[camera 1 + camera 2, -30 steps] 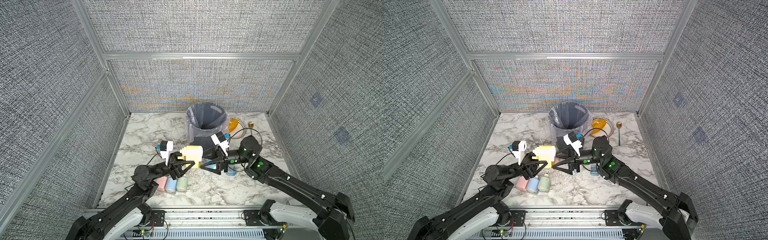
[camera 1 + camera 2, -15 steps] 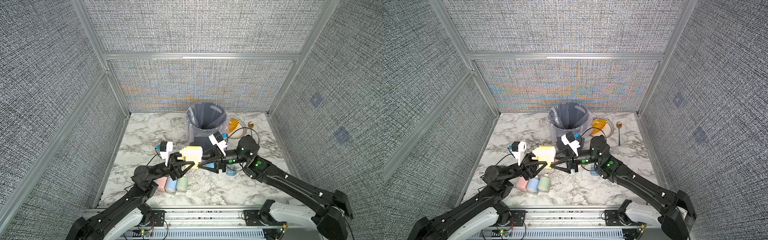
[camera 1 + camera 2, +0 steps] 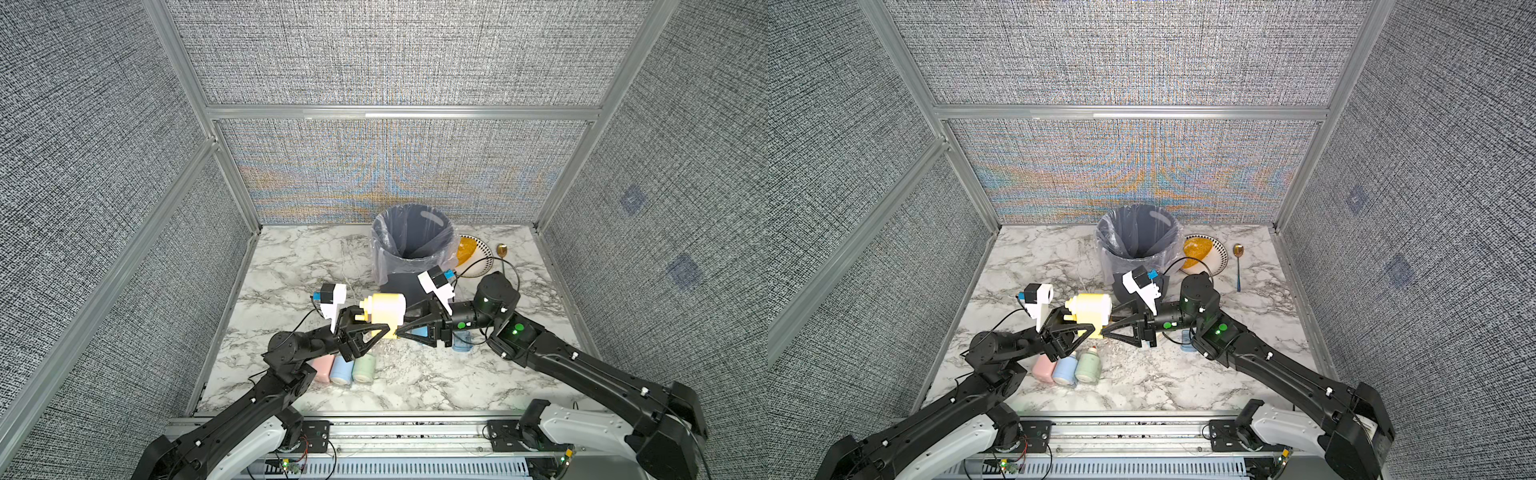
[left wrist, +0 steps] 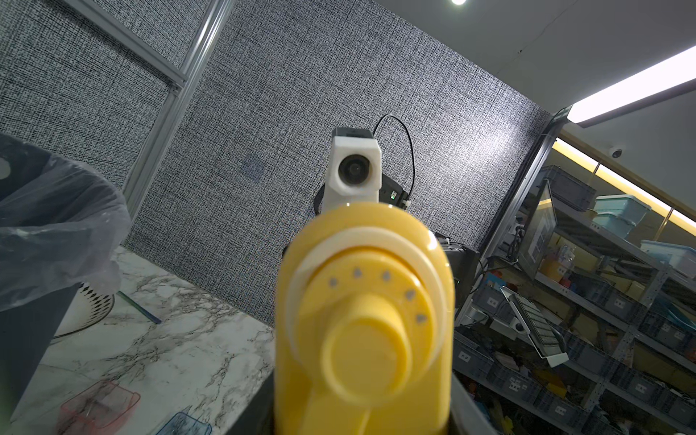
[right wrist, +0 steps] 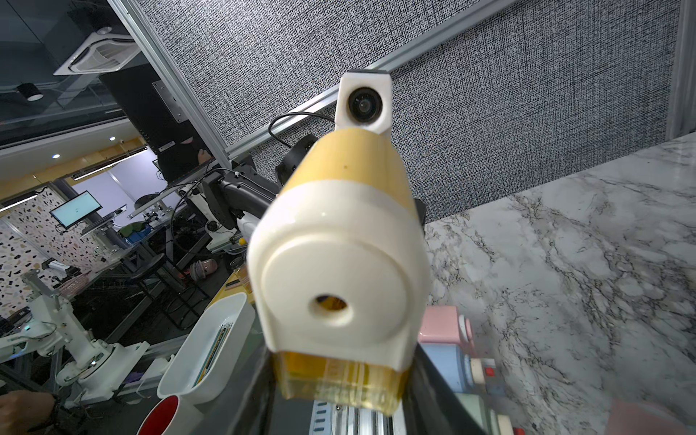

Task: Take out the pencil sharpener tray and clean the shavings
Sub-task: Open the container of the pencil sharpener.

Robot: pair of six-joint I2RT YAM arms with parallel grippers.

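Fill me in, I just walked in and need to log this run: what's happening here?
Both arms are on a yellow pencil sharpener held in the air above the marble table. The left claw grips its body from the crank end. The right claw is shut on the translucent tray at the front, which looks not yet pulled out. A lined bin stands behind them.

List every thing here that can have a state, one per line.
left gripper, shut on yellow sharpener
right gripper, shut on tray
tray, seated in yellow sharpener, not yet out
yellow sharpener, held off the table
bin, upright, open, bag-lined
pastel sharpeners, resting side by side
spoon, lying flat
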